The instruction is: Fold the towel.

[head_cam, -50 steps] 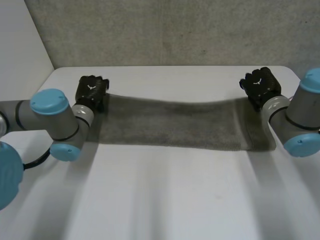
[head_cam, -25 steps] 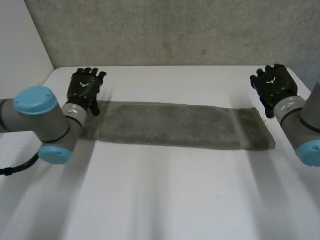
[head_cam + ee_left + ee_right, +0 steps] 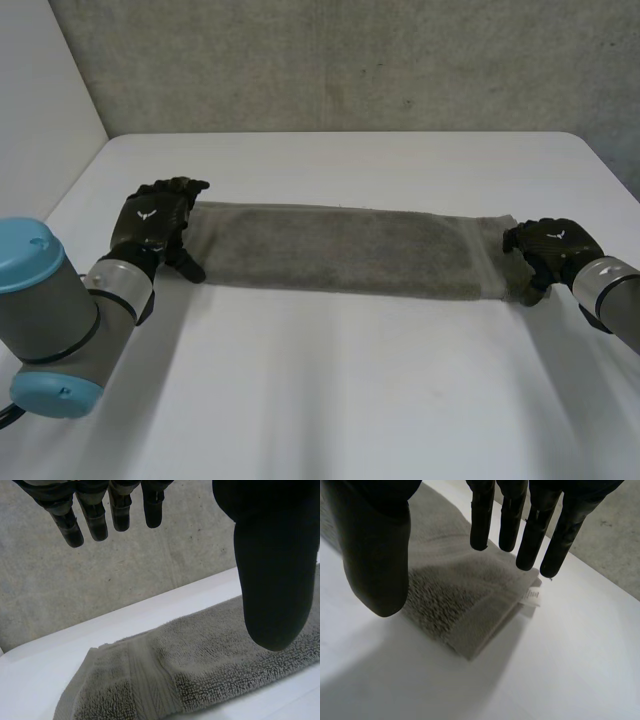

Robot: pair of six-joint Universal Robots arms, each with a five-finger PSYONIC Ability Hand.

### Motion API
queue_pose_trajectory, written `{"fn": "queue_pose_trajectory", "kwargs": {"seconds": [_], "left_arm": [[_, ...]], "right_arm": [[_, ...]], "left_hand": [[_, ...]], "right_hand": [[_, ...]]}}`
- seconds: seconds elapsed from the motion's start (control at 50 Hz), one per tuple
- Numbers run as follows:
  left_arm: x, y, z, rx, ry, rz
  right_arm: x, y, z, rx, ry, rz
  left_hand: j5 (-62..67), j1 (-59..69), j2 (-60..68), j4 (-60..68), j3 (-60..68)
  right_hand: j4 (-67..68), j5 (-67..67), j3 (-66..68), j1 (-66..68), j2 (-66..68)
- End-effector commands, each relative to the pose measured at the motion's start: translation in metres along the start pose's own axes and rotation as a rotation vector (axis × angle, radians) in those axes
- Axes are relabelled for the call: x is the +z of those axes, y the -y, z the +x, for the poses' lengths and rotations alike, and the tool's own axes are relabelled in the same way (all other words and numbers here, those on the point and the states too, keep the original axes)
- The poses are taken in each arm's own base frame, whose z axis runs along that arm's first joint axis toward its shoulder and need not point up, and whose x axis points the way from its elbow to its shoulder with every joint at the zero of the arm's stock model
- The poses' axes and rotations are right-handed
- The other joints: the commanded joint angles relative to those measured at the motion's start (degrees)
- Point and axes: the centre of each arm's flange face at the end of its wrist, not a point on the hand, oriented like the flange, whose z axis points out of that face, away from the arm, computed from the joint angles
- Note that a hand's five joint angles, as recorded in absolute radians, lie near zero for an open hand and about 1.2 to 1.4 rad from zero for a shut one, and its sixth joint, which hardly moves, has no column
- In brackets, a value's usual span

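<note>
**Towel lies in a long strip, a hand at each end**

The grey towel (image 3: 350, 250) lies flat on the white desk (image 3: 350, 400), folded into a long narrow strip that runs across the desk from side to side, a little beyond its middle towards the grey concrete wall (image 3: 350, 60).

The left hand (image 3: 155, 225) is at the towel's left end, at the tip of the left arm (image 3: 50, 320) that reaches in from the near left corner. In the left wrist view its fingers (image 3: 95, 515) are straight and held well apart from the thumb, and they grip nothing. The towel's end (image 3: 200, 670) lies below the palm, with a flat woven band crossing the pile near the short edge. Whether any part of this hand touches the cloth cannot be told.

The right hand (image 3: 550, 250) is at the towel's right end, with the right arm (image 3: 615, 300) coming in from the right side. In the right wrist view its fingers (image 3: 530, 535) are likewise straight and spread away from the thumb, with nothing between them. The corner of the towel (image 3: 465, 605) lies under them, its layers stacked one on another, and a small white label (image 3: 532, 597) sticks out at the corner near the fingertips. The hand casts a shadow on the cloth and the desk beside it.
</note>
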Motion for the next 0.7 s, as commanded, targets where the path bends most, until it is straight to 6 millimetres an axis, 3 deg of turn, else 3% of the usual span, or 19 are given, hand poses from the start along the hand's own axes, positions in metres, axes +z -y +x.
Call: {"fn": "queue_pose_trajectory", "kwargs": {"seconds": [0.02,0.1,0.14,0.16,0.2,0.38,0.44,0.48,0.52,0.54,0.58,0.64,0.7], "left_arm": [[-0.001,-0.002,0.000,0.007,0.000,0.012],[-0.002,-0.001,0.000,0.008,0.000,0.022],[-0.002,-0.001,0.000,0.008,0.000,0.026],[-0.002,-0.001,0.000,0.008,0.000,0.024],[-0.002,-0.002,0.001,0.008,-0.001,0.024],[-0.002,-0.003,0.001,0.008,-0.001,0.019],[-0.002,-0.003,0.001,0.008,-0.001,0.019],[-0.002,-0.003,0.000,0.008,0.000,0.019],[-0.002,-0.002,0.000,0.008,0.000,0.021],[-0.002,-0.002,-0.001,0.008,0.003,0.022],[-0.002,-0.001,-0.001,0.008,0.004,0.025],[-0.002,0.001,-0.001,0.009,0.007,0.030],[-0.002,0.003,-0.002,0.009,0.008,0.036]], "right_arm": [[0.009,-0.009,0.007,-0.002,-0.018,-0.002],[0.012,-0.013,0.006,0.002,-0.010,-0.011],[0.013,-0.014,0.007,0.004,-0.012,-0.013],[0.013,-0.014,0.007,0.004,-0.012,-0.013],[0.014,-0.014,0.013,0.006,-0.026,-0.011],[0.017,-0.016,0.028,0.004,-0.068,-0.015],[0.018,-0.018,0.041,0.002,-0.095,-0.027],[0.018,-0.018,0.053,0.000,-0.121,-0.027],[0.015,-0.019,0.078,-0.030,-0.176,-0.044],[0.015,-0.019,0.078,-0.031,-0.176,-0.044],[0.011,-0.017,0.105,-0.102,-0.236,-0.064],[0.009,-0.007,0.123,-0.173,-0.287,-0.065],[0.006,0.006,0.128,-0.200,-0.317,-0.046]], "left_hand": [[-1.5,0.4,0.6,0.6,0.6],[-1.6,0.2,0.4,0.5,0.5],[-1.6,0.2,0.4,0.5,0.5],[-1.6,0.2,0.4,0.5,0.5],[-1.5,0.4,0.6,0.6,0.6],[-1.6,0.2,0.4,0.5,0.5],[-1.5,0.4,0.6,0.6,0.6],[-1.6,0.2,0.4,0.5,0.5],[-1.6,0.2,0.4,0.5,0.5],[-1.5,0.4,0.6,0.6,0.6],[-1.6,0.2,0.4,0.5,0.5],[-1.6,0.2,0.4,0.5,0.5],[-1.6,0.2,0.4,0.5,0.5]], "right_hand": [[4.3,3.8,4.4,4.4,4.5],[9.0,8.5,9.2,9.2,9.2],[27.7,27.2,27.9,27.9,27.9],[27.9,27.3,28.0,28.0,28.0],[52.0,51.5,52.2,52.2,52.2],[52.2,51.6,52.3,52.3,52.4],[52.2,51.6,52.3,52.3,52.4],[52.2,51.6,52.3,52.3,52.4],[52.2,51.6,52.3,52.3,52.4],[52.2,51.6,52.3,52.3,52.4],[52.2,51.6,52.3,52.3,52.4],[52.2,51.6,52.3,52.3,52.4],[52.2,51.6,52.3,52.3,52.4]]}}
